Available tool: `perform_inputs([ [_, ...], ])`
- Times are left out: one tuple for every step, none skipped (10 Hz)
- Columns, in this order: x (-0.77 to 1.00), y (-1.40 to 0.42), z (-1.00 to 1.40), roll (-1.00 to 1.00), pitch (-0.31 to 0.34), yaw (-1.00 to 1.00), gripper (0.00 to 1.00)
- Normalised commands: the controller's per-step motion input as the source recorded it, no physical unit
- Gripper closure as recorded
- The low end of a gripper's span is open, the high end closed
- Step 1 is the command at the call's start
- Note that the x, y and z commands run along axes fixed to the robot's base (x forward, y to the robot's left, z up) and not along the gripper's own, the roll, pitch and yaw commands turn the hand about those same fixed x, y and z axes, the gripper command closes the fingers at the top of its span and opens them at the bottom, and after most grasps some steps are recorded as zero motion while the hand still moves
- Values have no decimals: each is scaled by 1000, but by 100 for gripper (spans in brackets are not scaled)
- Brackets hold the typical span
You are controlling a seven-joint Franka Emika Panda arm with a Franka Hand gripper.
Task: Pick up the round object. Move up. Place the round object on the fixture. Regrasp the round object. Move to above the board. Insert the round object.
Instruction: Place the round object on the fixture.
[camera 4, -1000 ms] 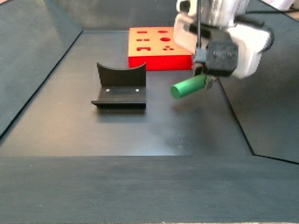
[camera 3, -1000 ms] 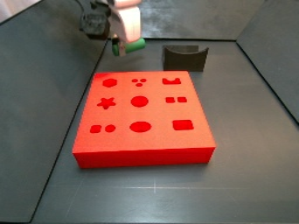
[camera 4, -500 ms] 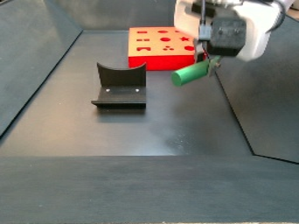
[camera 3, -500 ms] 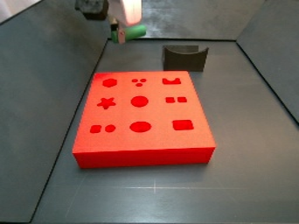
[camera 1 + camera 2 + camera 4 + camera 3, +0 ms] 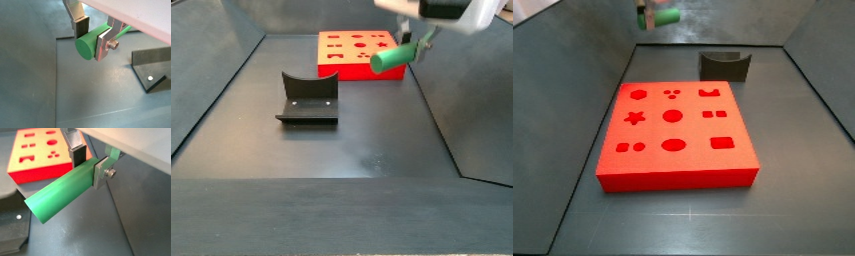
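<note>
nearest in a side view, bare dark worktop (image 5: 331,170), then the fixture (image 5: 307,98), a dark notched block sitting flat with its curved notch upward. beyond it the board (image 5: 352,52), red, flat on the worktop, cut-out holes showing in its top. raised well above all this, near the upper edge of both side views, the claw (image 5: 420,34), clamped on the round object (image 5: 392,58), a green peg about level with its free end toward the fixture's side. clear of the worktop, touching neither board nor fixture. from a side view facing the other way, board (image 5: 676,136) closest, fixture (image 5: 726,65) behind its far right corner, and the peg (image 5: 665,16) high above the far left edge, claw mostly cut off by the frame. in both wrist views, silver finger (image 5: 101,172) with a screw head pressed on one side of the peg (image 5: 61,195), dark pad (image 5: 81,26) pressed on the opposite side, grip set near one end so most of the length juts free. round green end face (image 5: 85,48) visible in a wrist view, with the fixture's bracket edge (image 5: 152,69) below and off to one side.
</note>
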Motion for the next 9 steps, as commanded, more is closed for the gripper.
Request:
perform_inputs([
  [-18,19,751,37,49,-27,100],
  [-7,21,540,41,61,-29,100],
  [-1,21,381,42,73,-27,100],
  [3,20,218,41,81,-23,100],
  [1000,-311,20,-47,-56,1000,100],
  [1000,-309,5,-47,-54,1000,100],
  [1000,-283,0,-51,-55,1000,100],
  [1000,-253,-3,-59,-56,1000,100],
  [1000,-235,-10,-70,-56,1000,100],
])
